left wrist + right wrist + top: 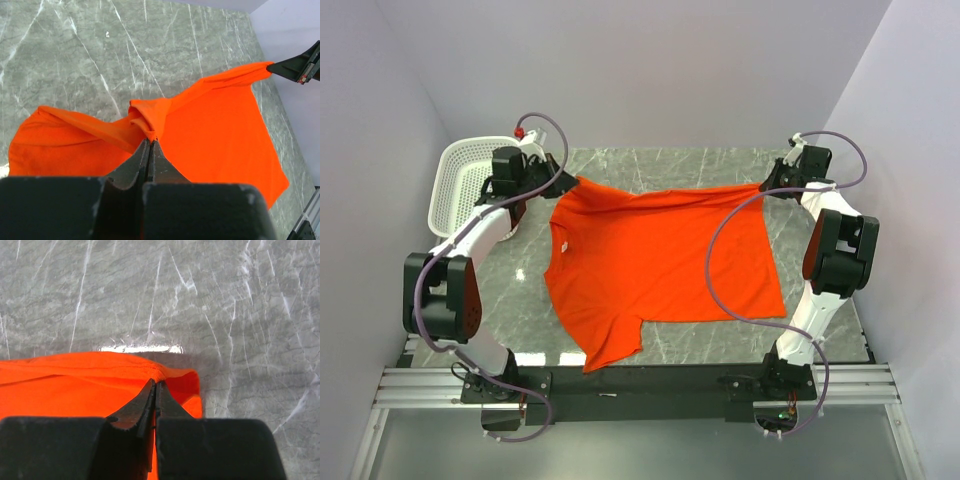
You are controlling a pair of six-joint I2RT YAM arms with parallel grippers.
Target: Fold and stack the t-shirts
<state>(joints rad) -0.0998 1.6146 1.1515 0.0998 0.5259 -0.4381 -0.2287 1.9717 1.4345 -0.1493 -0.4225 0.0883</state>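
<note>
One orange-red t-shirt (655, 260) is spread over the grey marble table (650, 165), its far edge lifted and stretched between both arms. At the far left, my left gripper (570, 183) is shut on a bunched corner of the t-shirt (150, 117); its tips (151, 141) pinch the fabric. Over at the far right corner, my right gripper (767, 188) is shut on the hem. In the right wrist view the right gripper (156, 383) bites the t-shirt (75, 380) just below its seam. The right gripper's black fingers (295, 67) also show in the left wrist view.
A white perforated plastic basket (460, 180) stands at the far left, behind the left arm. A purple cable loops over the shirt's right half (715, 270). Pale walls close in the table on three sides.
</note>
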